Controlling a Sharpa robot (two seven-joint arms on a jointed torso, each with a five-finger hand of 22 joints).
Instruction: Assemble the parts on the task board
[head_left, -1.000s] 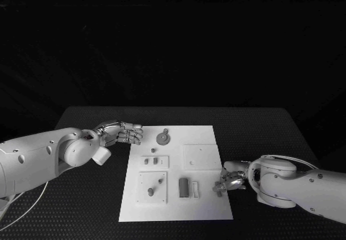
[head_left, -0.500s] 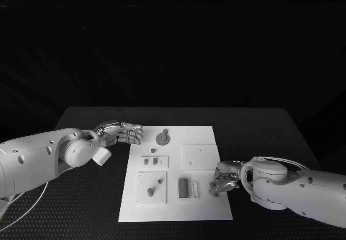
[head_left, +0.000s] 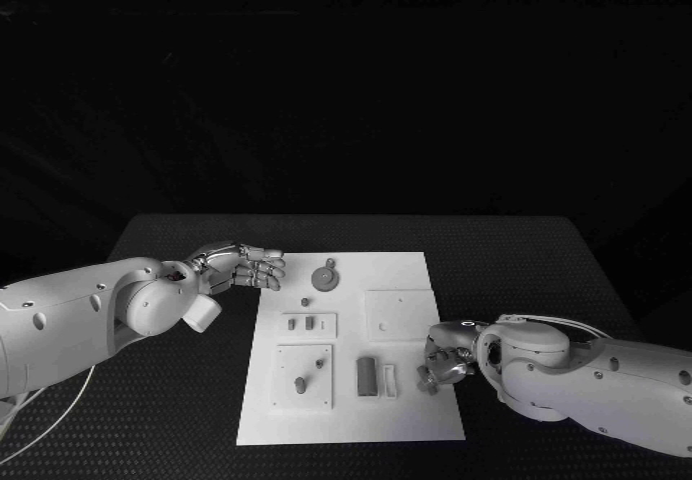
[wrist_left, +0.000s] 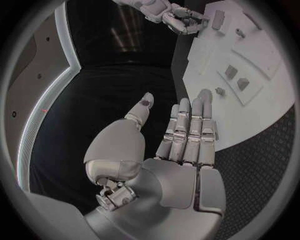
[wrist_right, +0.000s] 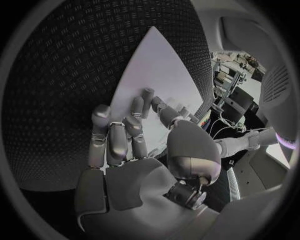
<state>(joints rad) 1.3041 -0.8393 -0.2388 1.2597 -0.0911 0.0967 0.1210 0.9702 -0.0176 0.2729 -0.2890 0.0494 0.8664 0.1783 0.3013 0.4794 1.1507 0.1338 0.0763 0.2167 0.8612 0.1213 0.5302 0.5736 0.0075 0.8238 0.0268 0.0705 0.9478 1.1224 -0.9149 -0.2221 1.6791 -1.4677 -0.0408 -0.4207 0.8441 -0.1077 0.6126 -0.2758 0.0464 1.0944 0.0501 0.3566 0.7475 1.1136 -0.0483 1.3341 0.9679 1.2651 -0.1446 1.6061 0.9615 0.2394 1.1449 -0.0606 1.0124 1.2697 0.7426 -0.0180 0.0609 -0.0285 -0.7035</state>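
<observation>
Right hand (head_left: 446, 362) curled over task board (head_left: 407, 278) edge

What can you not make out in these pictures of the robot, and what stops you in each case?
- Whether the right hand holds a part: head view, its curled fingers cover the task board edge.
- What lies under its fingertips: right wrist view, the fingers hide it.
- The shapes of the small parts: head view, too small.

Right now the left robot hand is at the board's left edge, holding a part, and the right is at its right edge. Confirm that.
Not quite. The left robot hand holds nothing: the left wrist view shows its fingers straight and bare. It is at the left edge of the task board; the right robot hand is at the right edge.
</observation>
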